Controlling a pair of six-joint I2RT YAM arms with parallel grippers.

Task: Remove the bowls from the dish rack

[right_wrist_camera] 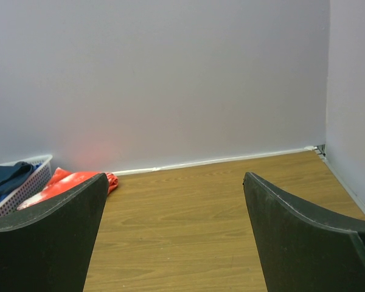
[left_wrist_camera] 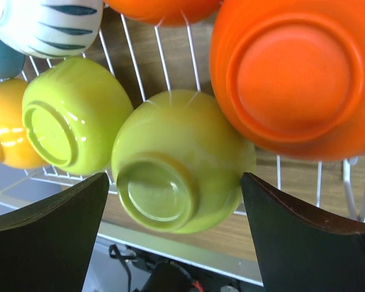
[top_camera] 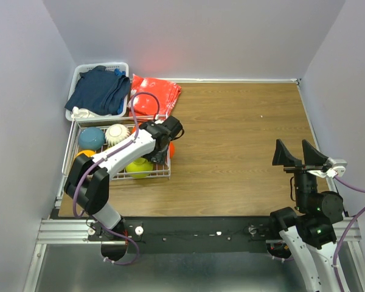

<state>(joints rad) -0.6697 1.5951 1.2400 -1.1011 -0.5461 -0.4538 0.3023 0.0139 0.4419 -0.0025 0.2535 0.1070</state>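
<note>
The white wire dish rack (top_camera: 70, 141) sits at the table's left and holds upturned bowls. From above I see a blue bowl (top_camera: 91, 138), a white ribbed bowl (top_camera: 117, 134), a yellow-orange bowl (top_camera: 83, 156) and a lime green bowl (top_camera: 139, 168). My left gripper (top_camera: 160, 146) hangs over the rack's right end. In the left wrist view the left gripper (left_wrist_camera: 174, 179) is open, its fingers either side of one lime green bowl (left_wrist_camera: 182, 161). A second lime bowl (left_wrist_camera: 73, 115) and a red-orange bowl (left_wrist_camera: 298, 73) lie beside it on the rack wires (left_wrist_camera: 134, 55). My right gripper (top_camera: 301, 156) is open and empty.
A white plastic basket (top_camera: 79, 72) of dark blue clothes stands behind the rack, with a red bag (top_camera: 155, 94) next to it. Purple walls close in the table on three sides. Under the right gripper (right_wrist_camera: 174, 182) lies bare wooden table (right_wrist_camera: 188, 225).
</note>
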